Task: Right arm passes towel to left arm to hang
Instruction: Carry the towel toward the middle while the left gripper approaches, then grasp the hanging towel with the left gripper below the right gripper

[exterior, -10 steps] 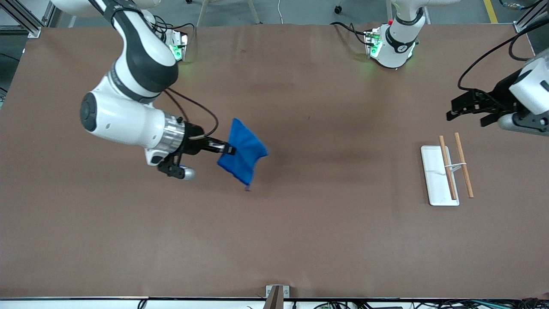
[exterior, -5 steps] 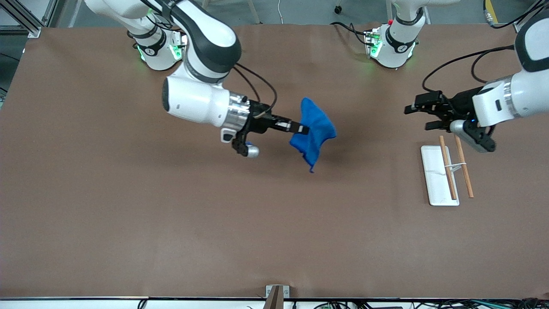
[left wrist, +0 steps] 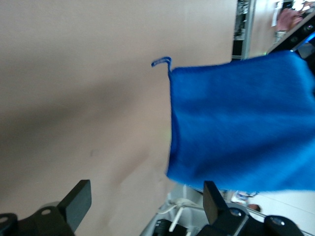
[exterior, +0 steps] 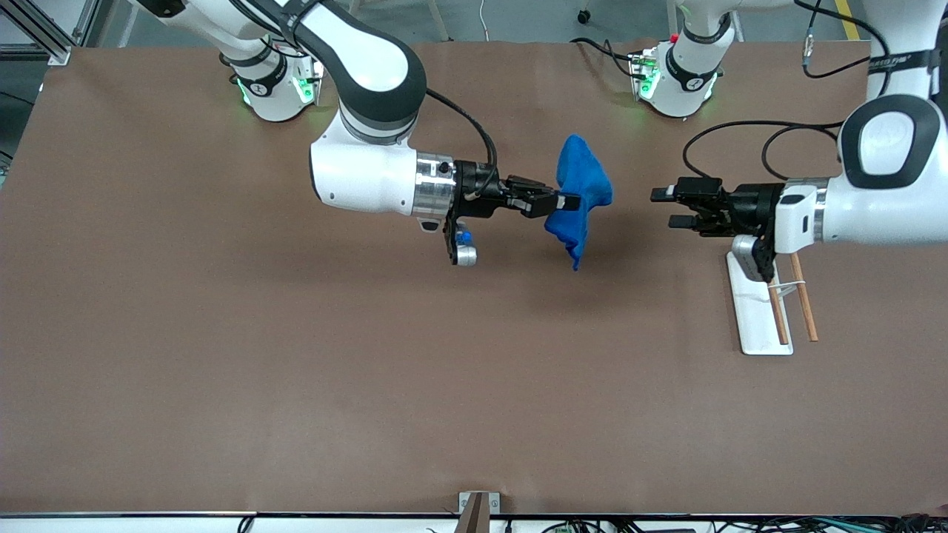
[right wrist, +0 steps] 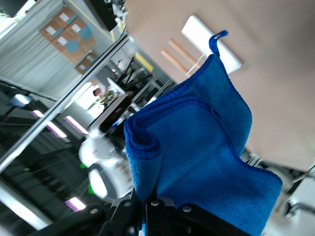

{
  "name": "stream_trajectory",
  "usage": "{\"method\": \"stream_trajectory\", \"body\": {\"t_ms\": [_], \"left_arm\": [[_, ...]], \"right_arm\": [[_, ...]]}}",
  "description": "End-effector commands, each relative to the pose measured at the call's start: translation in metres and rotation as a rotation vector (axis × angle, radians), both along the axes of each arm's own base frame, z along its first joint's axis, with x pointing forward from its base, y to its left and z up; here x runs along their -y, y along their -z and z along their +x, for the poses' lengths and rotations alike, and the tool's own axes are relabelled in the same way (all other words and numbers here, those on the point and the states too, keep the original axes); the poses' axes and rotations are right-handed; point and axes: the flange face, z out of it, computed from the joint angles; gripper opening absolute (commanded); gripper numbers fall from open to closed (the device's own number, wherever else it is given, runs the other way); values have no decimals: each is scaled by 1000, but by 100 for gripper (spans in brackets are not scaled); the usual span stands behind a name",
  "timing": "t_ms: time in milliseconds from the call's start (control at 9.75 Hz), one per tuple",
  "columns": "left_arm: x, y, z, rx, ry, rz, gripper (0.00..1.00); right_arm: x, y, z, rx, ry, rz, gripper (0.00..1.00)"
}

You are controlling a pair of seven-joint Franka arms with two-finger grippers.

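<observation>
The bright blue towel [exterior: 579,194] hangs in the air over the middle of the table, pinched at one edge by my right gripper [exterior: 569,201], which is shut on it. Its loop tag dangles at the lowest corner. In the right wrist view the towel [right wrist: 197,147] fills the frame above the closed jaws. My left gripper [exterior: 661,207] is open, tilted downward and pointing at the towel with a gap between them. In the left wrist view the towel [left wrist: 241,123] hangs ahead of the spread fingers [left wrist: 76,199], with its loop tag [left wrist: 161,62] showing.
A white tray [exterior: 754,311] with two wooden rods [exterior: 801,296] lies on the brown table toward the left arm's end, partly under the left wrist. Both arm bases [exterior: 678,74] stand along the table's edge farthest from the front camera.
My right gripper has carried the towel from the right arm's end toward the table's middle. My left arm has swung in from the table's end and now points at the towel.
</observation>
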Motion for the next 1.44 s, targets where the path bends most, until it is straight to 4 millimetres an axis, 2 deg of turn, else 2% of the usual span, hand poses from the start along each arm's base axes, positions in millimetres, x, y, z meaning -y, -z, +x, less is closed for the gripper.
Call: {"method": "stream_trajectory", "body": {"t_ms": [0,103,308,410,615,821,923,1026,1128,1231,1333], "left_arm": [[5,42,-9,-50,10,-151,100],[-3,53,-10,-68,-18,-203,100],[-15,65,-4,-141,-90,-372,100],[-17,72,-2,-187,-107,-495,95],[-29,73,0,-199,-189,-598,95],[-18,77,-1,-196,-209,-644,95],[-8,86,-9,-197,-212,-672,95],[3,98,-17,-198,-244,-727,95],[17,102,-19,-211,-262,-768,95],[26,108,-21,-226,-260,-764,95],[39,111,-23,-225,-255,-751,91]], "right_arm": [[-4,-16,4,-49,26,92,1],[-13,-24,-3,-70,24,129,1],[-14,-29,-3,-70,25,141,1],[-18,-28,-7,-71,19,141,1],[-23,-29,-11,-70,19,138,1],[-24,-28,-12,-69,26,135,1],[-24,-26,-10,-74,31,135,1],[-34,-26,-12,-79,22,152,1],[-36,-26,-6,-96,59,170,1],[-35,-28,-5,-97,73,176,1],[-35,-37,-3,-86,76,190,1]]}}
